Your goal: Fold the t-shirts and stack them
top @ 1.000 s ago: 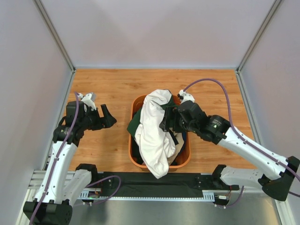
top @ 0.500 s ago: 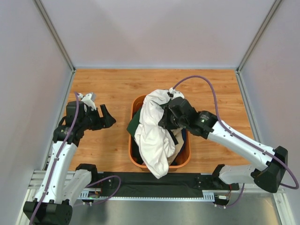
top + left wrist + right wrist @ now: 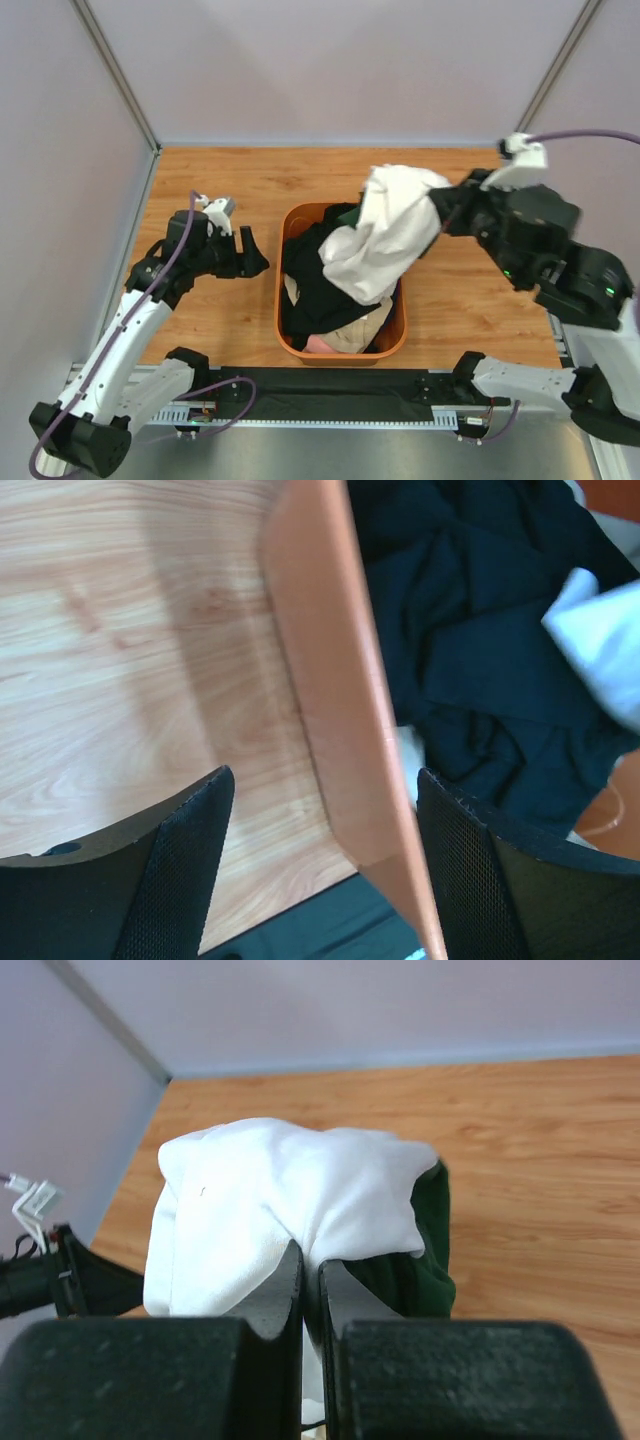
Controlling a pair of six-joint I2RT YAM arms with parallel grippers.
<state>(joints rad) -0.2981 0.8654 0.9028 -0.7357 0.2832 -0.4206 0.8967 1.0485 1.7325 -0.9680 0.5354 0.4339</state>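
My right gripper [image 3: 437,213] is shut on the white t-shirt [image 3: 385,238] and holds it raised over the right side of the orange basket [image 3: 281,300]. The shirt's lower end still hangs into the basket. In the right wrist view the jaws [image 3: 310,1260] pinch a fold of white cloth [image 3: 270,1185], with a dark green part [image 3: 428,1255] beside it. A black t-shirt [image 3: 318,285] and a beige one [image 3: 352,330] lie in the basket. My left gripper [image 3: 256,262] is open at the basket's left rim [image 3: 320,660], its fingers [image 3: 190,850] just left of the rim above the wooden table.
The basket sits mid-table on the wooden top [image 3: 220,190]. Grey walls close in the left, right and back sides. A black rail [image 3: 330,385] with the arm bases runs along the near edge.
My right gripper closed on the white t-shirt and rose up and to the right, pulling most of it out of the basket. My left gripper moved right to the basket's left rim.
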